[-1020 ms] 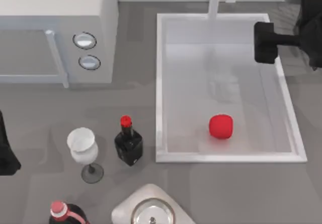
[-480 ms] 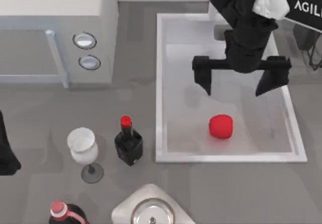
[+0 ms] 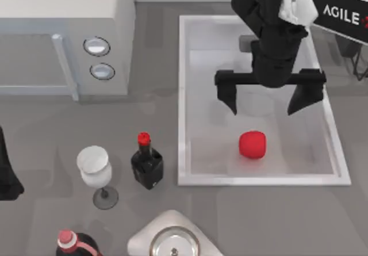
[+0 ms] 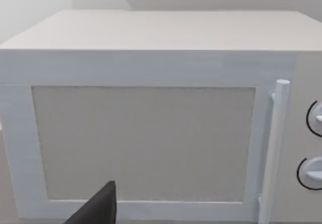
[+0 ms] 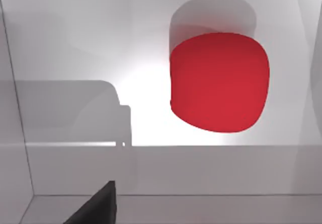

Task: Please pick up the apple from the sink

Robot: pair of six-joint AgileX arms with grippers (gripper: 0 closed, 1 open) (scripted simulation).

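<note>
Landmark: the sink (image 3: 183, 95), on the right part of the table (image 3: 259, 216).

The apple (image 3: 252, 145) lies inside the sink, on its floor, toward the near end. The right gripper (image 3: 269, 99) hangs over the sink behind the apple, fingers spread wide, apart from it.

Left of the sink, at the back: the microwave (image 3: 63, 31). Left of the sink's near corner: a bottle (image 3: 146, 163), then a wine glass (image 3: 95, 172) further left. The left arm (image 3: 7, 172) sits at the table's far left edge.

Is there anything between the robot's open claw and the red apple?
No. In the top view only bare white sink floor lies between the open right gripper and the apple.
</note>
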